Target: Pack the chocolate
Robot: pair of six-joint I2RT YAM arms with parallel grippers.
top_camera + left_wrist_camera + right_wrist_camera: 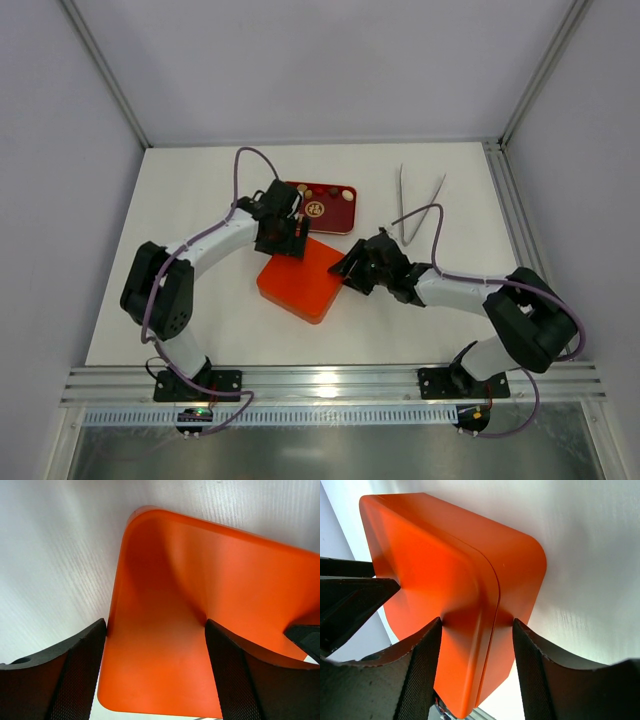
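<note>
An orange box (298, 278) with its lid closed sits tilted at the table's middle. My left gripper (283, 245) is over the box's far edge, and in the left wrist view (156, 625) both fingers press against the orange box (200, 580). My right gripper (352, 268) is at the box's right corner. In the right wrist view (476, 622) its fingers clamp the orange box (445, 570) across lid and base, over the seam. A few pieces of chocolate (348, 196) lie on the dark red tray (335, 218) behind the box.
Metal tongs (415, 205) lie on the table at the back right. The left arm's wrist partly covers the dark red tray. White walls enclose the table on three sides, and a metal rail runs along the near edge.
</note>
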